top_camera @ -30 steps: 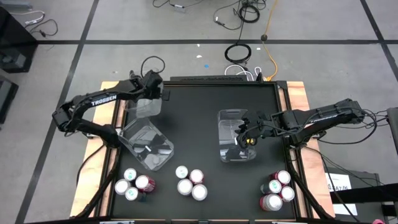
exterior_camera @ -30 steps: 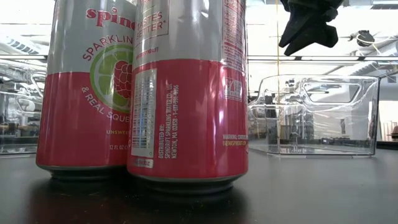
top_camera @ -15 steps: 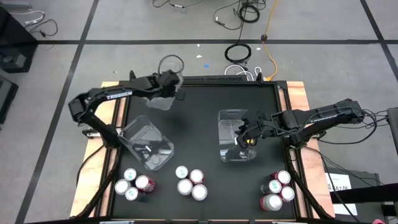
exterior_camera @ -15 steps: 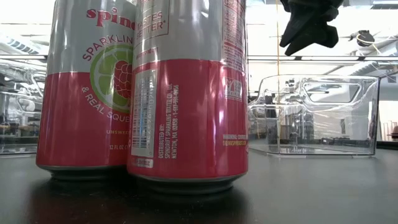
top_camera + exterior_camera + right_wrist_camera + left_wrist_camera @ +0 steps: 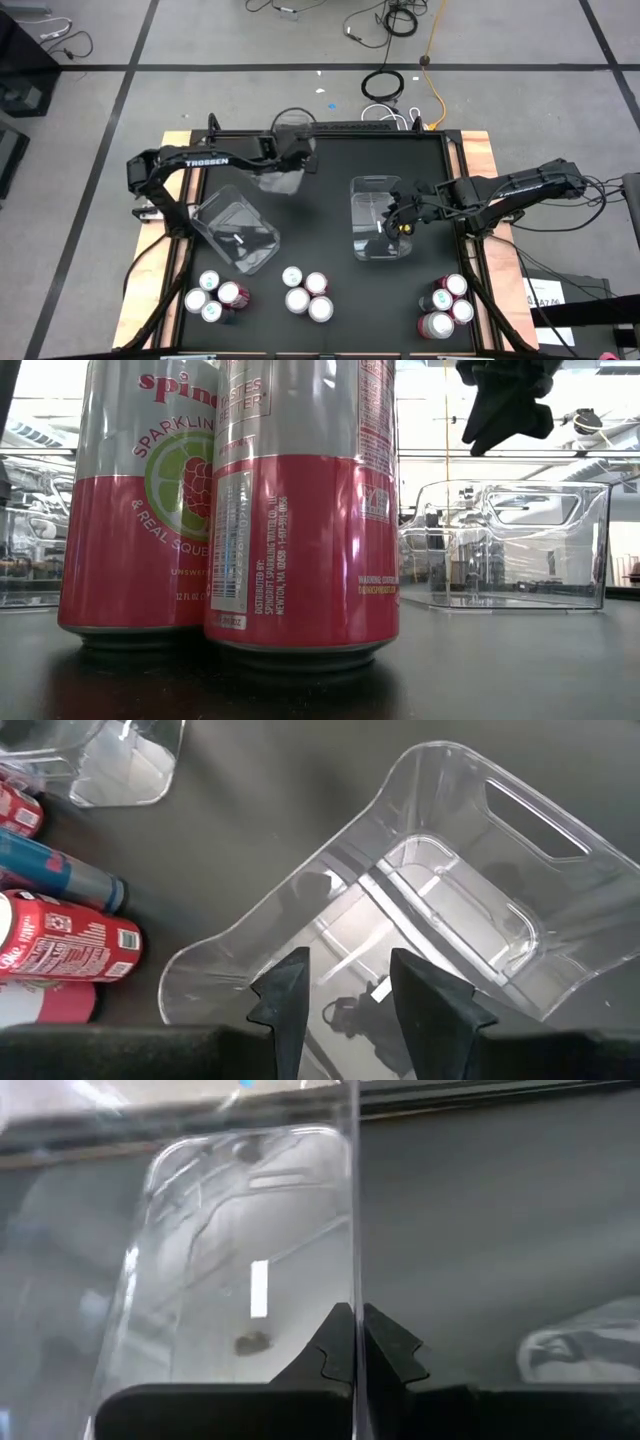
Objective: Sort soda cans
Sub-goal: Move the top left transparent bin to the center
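table [image 5: 330, 190] is a black mat on a wood board, grey tiled floor around it, cables on the floor past the far edge. you've got three clear bins: one held up by the left gripper [image 5: 296, 156] near the far edge, fingers clamped together on its wall; tilted bin [image 5: 236, 232] at left; centre bin [image 5: 376, 222] at middle-right. right gripper [image 5: 403, 217] hangs over the centre bin, fingers partly apart, nothing in them. soda cans sit along the near edge in three groups: left group [image 5: 213, 296] four, middle group [image 5: 305, 292] four, right group [image 5: 445, 304] about four, hard to count. low view is filled by two pink cans [image 5: 300, 510], right gripper above the bin behind them.
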Action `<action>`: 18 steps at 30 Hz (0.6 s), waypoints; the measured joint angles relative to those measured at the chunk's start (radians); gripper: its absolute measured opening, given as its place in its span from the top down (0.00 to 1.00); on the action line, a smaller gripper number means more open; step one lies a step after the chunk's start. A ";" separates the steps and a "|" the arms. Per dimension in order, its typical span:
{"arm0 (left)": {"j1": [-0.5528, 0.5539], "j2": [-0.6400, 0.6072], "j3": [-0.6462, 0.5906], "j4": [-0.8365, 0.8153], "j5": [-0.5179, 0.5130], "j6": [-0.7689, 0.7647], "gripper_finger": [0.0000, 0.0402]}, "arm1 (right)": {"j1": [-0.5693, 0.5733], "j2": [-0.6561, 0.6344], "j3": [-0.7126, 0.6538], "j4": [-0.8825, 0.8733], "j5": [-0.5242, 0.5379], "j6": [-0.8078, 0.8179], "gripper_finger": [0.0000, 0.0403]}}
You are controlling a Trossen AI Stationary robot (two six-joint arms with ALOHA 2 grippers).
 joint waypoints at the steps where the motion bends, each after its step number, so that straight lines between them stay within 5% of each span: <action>1: -0.017 0.010 0.007 -0.001 -0.002 -0.031 0.98 | 0.000 0.000 0.000 -0.007 0.000 0.000 0.67; 11: -0.188 0.167 0.137 -0.022 -0.039 -0.243 0.98 | 0.006 0.000 0.000 -0.122 0.000 -0.003 0.67; 18: -0.266 0.307 0.330 -0.196 -0.047 -0.320 0.98 | 0.045 0.000 0.000 -0.147 0.010 0.000 0.67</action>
